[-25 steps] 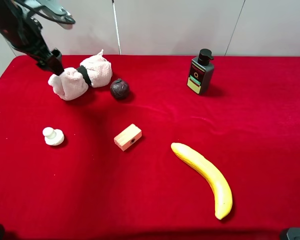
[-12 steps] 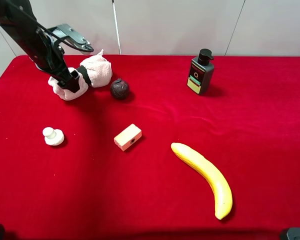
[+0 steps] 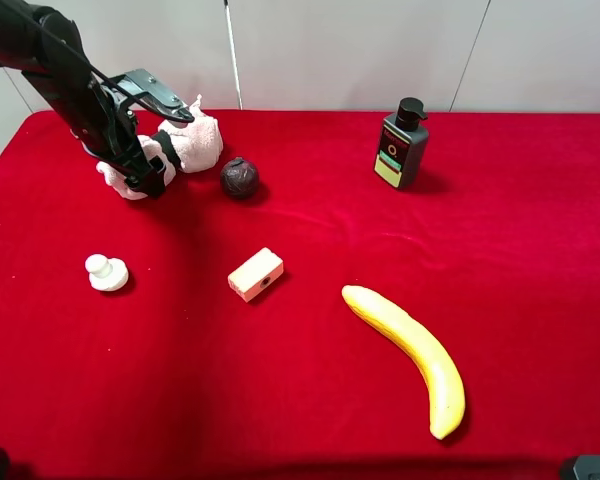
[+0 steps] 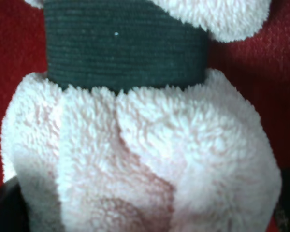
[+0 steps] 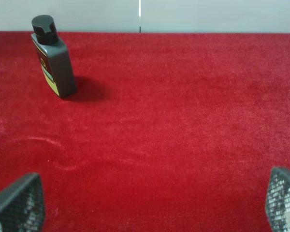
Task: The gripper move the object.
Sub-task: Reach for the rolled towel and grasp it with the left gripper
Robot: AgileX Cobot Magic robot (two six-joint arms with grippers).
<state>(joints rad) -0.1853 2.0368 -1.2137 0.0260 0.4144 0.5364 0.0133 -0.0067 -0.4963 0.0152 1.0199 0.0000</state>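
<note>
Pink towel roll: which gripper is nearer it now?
Left. The left gripper sits over the towel roll, jaws straddling it; the right gripper is far off across the table.

The rolled pink towel (image 4: 150, 154) overfills the left wrist view, both ends cut off. The left gripper (image 3: 160, 148) apparently hides part of it at the far-left corner of the worktop (image 3: 540, 250).

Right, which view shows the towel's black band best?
The left wrist view: the black band crosses the upper part of the frame, ribbed knit plain. Exterior high shows it small beside the left gripper. Right wrist misses it.
</note>
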